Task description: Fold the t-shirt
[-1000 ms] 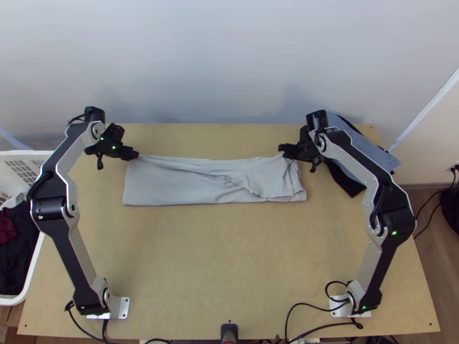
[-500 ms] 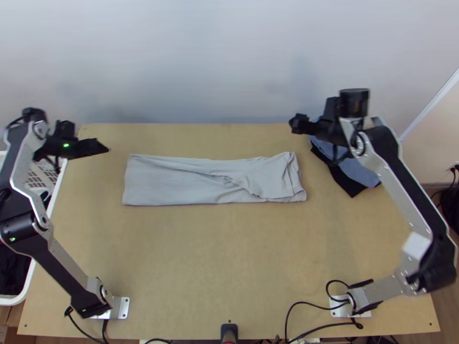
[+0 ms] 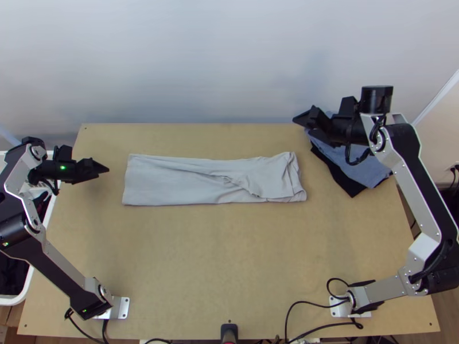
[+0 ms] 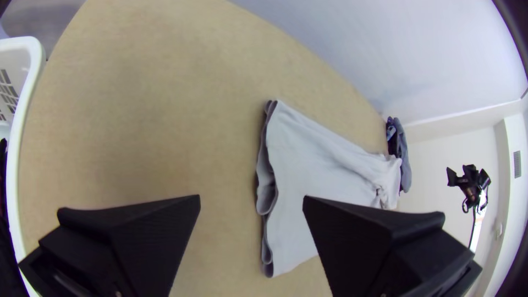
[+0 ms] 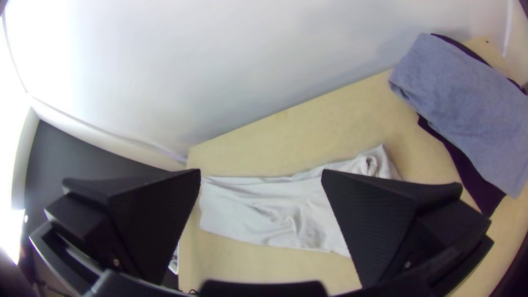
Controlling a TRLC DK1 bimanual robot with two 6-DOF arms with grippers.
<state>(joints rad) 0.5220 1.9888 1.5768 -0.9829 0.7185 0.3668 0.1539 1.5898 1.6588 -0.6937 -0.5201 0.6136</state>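
In the top view, the light grey t-shirt (image 3: 183,183) lies folded into a long flat strip across the table, with wrinkles toward its right end. My left gripper (image 3: 108,168) is off the strip's left end, touching no cloth. Beyond the strip's right end, my right gripper (image 3: 295,119) hangs near the back edge, close to the blue and black cloths. The left wrist view shows my left gripper (image 4: 252,199) with fingers wide apart and layered edges of the shirt (image 4: 308,170) beyond. My right gripper (image 5: 261,173) also stands open in its wrist view, holding nothing.
Folded blue cloth (image 3: 367,166) and black cloth (image 3: 344,180) lie stacked at the table's back right, partly beneath the right arm. A white basket (image 3: 26,289) with dark clothes stands at the left edge. Bare wood (image 3: 224,264) stretches in front of the shirt.
Both grippers have let go of the shirt's far corners. The left one has moved left, the right one right and toward the back. The shirt has stayed in place.
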